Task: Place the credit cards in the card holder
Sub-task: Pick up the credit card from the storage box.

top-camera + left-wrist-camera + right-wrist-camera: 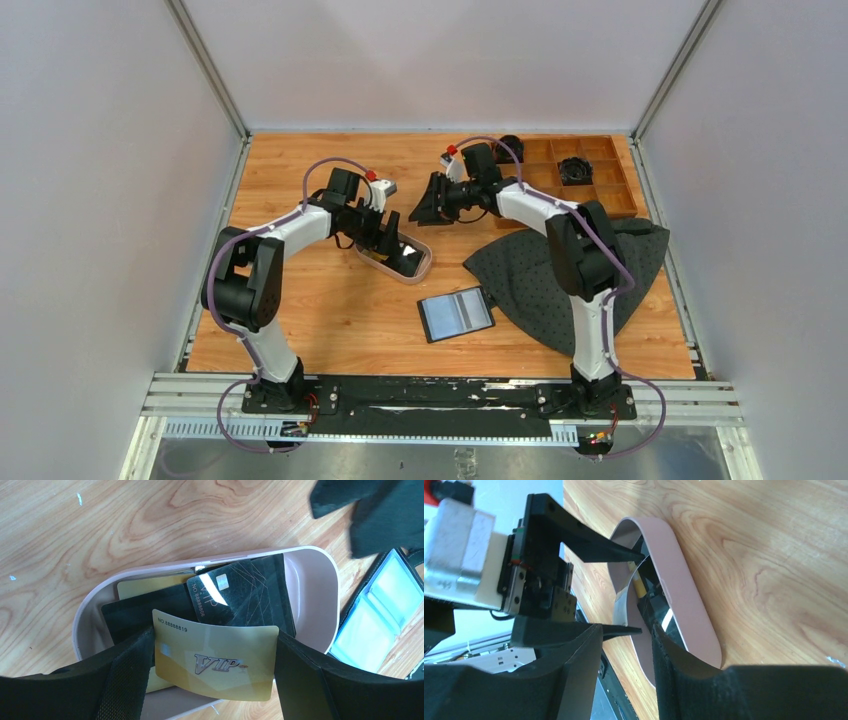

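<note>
My left gripper (388,238) is over the oval pink tray (425,264) and is shut on a gold VIP credit card (215,662). The card is gripped by its short edges, bowed, and lifted above the tray (325,580). In the tray lie two black cards (245,597) and another gold card (145,586). The black card holder (456,313) lies open on the table in front of the tray, grey slots up. It also shows in the left wrist view (375,620). My right gripper (428,203) is open and empty just behind the tray, facing the left gripper (574,545).
A dark dotted cloth (545,275) lies to the right, under the right arm. A wooden compartment box (600,185) with a black item stands at the back right. Walls enclose the table on three sides.
</note>
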